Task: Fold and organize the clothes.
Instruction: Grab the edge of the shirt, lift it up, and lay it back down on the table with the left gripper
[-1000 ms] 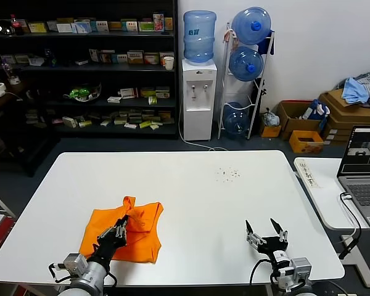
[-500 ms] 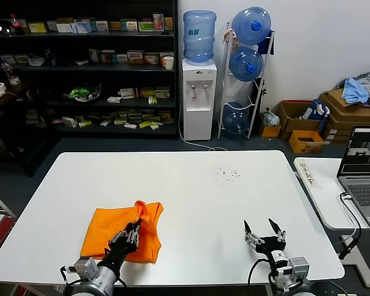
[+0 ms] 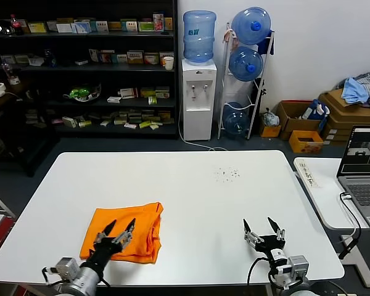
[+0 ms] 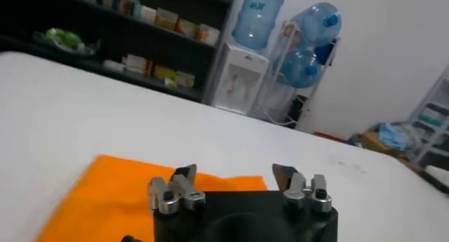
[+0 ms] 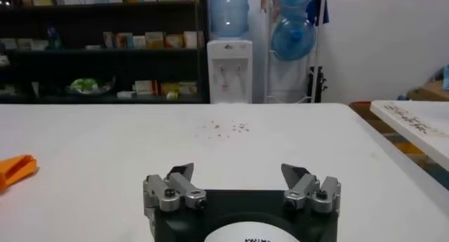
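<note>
The orange T-shirt (image 3: 124,227) lies folded into a flat rectangle on the white table (image 3: 191,185), near its front left. My left gripper (image 3: 115,230) is open and empty, low over the shirt's front edge. In the left wrist view the shirt (image 4: 105,194) spreads out beyond the open gripper (image 4: 233,174). My right gripper (image 3: 263,229) is open and empty over bare table at the front right. In the right wrist view a corner of the shirt (image 5: 14,170) shows far off to the side of the open gripper (image 5: 238,171).
A patch of small dark specks (image 3: 228,174) lies on the table's far right part. A side table with a laptop (image 3: 364,179) and cables stands to the right. Shelves, a water dispenser (image 3: 199,98) and cardboard boxes stand behind the table.
My left gripper let go of the shirt's fold, opened and drew back toward the front edge. The raised fold now lies flat. The right gripper barely moved.
</note>
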Robot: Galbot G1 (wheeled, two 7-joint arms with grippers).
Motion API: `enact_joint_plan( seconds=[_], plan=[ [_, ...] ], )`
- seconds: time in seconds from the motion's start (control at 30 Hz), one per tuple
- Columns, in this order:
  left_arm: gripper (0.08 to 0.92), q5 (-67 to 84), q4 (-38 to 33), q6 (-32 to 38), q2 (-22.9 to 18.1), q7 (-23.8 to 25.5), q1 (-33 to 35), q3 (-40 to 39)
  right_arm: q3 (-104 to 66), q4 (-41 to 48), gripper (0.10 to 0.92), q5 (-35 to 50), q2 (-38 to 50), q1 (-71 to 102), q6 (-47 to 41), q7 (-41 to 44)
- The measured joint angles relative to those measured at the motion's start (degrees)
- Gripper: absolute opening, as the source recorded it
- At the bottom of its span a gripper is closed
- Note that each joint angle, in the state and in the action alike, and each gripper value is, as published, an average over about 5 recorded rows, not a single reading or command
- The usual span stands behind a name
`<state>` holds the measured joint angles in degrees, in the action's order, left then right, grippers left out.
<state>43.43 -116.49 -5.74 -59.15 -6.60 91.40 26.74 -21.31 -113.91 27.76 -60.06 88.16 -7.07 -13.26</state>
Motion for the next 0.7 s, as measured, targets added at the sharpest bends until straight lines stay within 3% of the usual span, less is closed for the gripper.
enact_joint_plan(
  seconds=[0.1, 0.33, 0.7],
  plan=[
    [0.813, -0.44, 3.22, 1.86, 1.80, 2.07, 0.41, 3.15, 0.05, 0.02, 0.823, 0.03, 0.04, -0.02, 0.02, 0.05],
    [0.822, 0.24, 10.08, 5.59, 5.85, 6.73, 1.37, 6.71, -0.19, -0.36, 0.823, 0.14, 0.24, 0.21, -0.02, 0.06],
    [0.823, 1.60, 16.69, 7.46, 7.70, 9.76, -0.88, 6.41, -0.49, -0.75, 0.823, 0.15, 0.25, 0.66, -0.05, 0.04]
  ],
)
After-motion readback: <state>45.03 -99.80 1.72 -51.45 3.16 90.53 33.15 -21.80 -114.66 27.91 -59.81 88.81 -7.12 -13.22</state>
